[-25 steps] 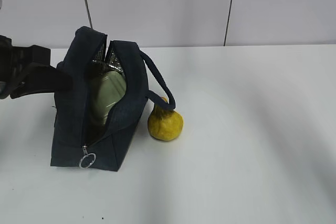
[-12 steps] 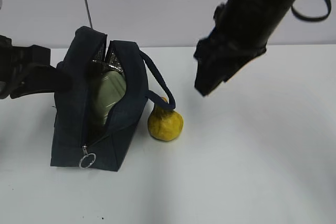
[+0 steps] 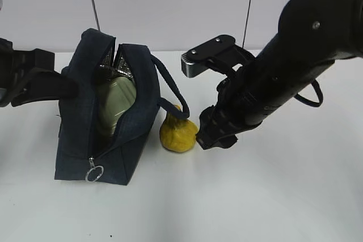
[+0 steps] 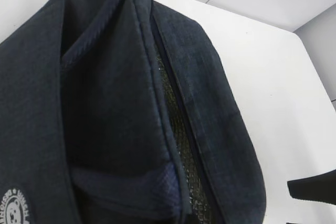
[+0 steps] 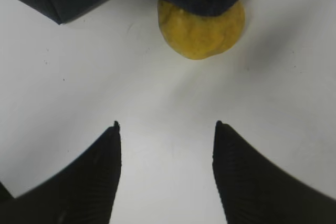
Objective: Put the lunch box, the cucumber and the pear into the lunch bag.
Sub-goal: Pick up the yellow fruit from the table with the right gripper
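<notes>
The navy lunch bag (image 3: 133,134) stands unzipped at the left, and the sage-lidded lunch box (image 3: 116,101) lies inside it. Just right of the bag sits the yellow pear (image 3: 178,134), with the bag's loop handle (image 3: 170,92) draped over its neck. My right gripper (image 3: 209,137) hangs low beside the pear's right side; it is open and empty. From the right wrist the pear (image 5: 202,30) lies ahead of the gripper (image 5: 167,125), under the handle (image 5: 194,1). My left gripper (image 3: 63,86) is shut on the bag's left wall; bag fabric (image 4: 105,103) fills its wrist view. The cucumber is not in view.
A white table (image 3: 272,196) stretches to the right and front of the bag. A pale wall (image 3: 170,4) with vertical seams stands behind it. The zipper's metal ring pull (image 3: 94,172) hangs at the bag's near end.
My right arm has come down from the top of the view to a little above the table beside the pear. The left arm, the bag and the pear have not moved.
</notes>
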Motion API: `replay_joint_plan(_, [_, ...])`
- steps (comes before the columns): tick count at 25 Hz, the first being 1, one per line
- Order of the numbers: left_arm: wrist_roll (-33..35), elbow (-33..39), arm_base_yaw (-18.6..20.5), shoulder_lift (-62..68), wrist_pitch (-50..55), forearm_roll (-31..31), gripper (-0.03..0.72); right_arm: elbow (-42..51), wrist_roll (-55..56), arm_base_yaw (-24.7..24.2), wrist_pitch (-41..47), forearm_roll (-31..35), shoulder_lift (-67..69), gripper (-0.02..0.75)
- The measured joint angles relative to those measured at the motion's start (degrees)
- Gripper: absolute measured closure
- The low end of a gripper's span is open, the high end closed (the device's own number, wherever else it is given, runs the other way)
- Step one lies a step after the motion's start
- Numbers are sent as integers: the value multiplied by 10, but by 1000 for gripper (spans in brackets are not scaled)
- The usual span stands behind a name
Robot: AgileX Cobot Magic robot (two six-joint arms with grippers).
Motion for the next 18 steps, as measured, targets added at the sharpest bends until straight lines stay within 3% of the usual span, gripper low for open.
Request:
replay_joint_plan(9, [0,0,0,0,0,0,703,51,-116,0,-128,140,10,300])
replay_joint_plan(18, [0,0,0,0,3,0,703,52,-335,0,-190,384,88,300])
